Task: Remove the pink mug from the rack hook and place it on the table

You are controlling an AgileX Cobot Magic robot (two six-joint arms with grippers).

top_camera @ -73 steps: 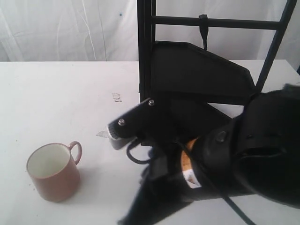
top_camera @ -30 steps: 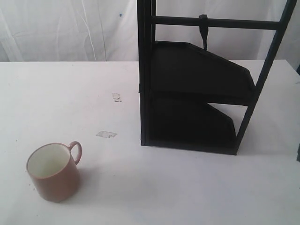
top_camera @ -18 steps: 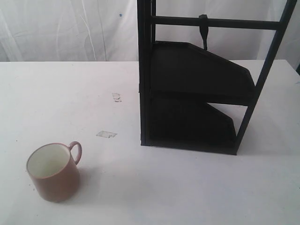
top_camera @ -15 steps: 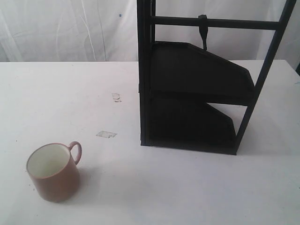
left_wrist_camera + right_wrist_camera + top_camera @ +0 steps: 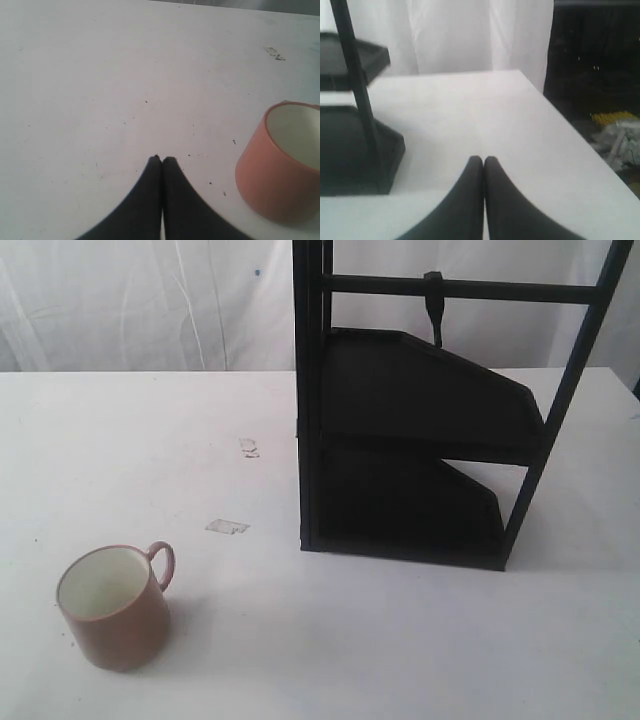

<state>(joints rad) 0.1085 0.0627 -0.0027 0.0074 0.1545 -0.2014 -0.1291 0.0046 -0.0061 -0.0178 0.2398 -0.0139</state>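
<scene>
The right gripper point(image 5: 483, 160) has pulled out of the outside view's lower right. The mug point(image 5: 113, 608) stands upright on the table point(image 5: 350, 660) at lower left, the hook point(image 5: 433, 302) bare up top. That gripper and the left gripper point(image 5: 161, 160) are pressed together, empty, so the task looks finished.

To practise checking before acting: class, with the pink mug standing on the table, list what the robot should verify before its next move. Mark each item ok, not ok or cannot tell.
1. Pink mug upright on the table, mouth up: ok.
2. Rack hook bare, nothing hanging: ok.
3. Left gripper shut, apart from the mug: ok.
4. Right gripper shut, holding nothing: ok.
5. Mug free of cracks or chips: cannot tell.
</scene>
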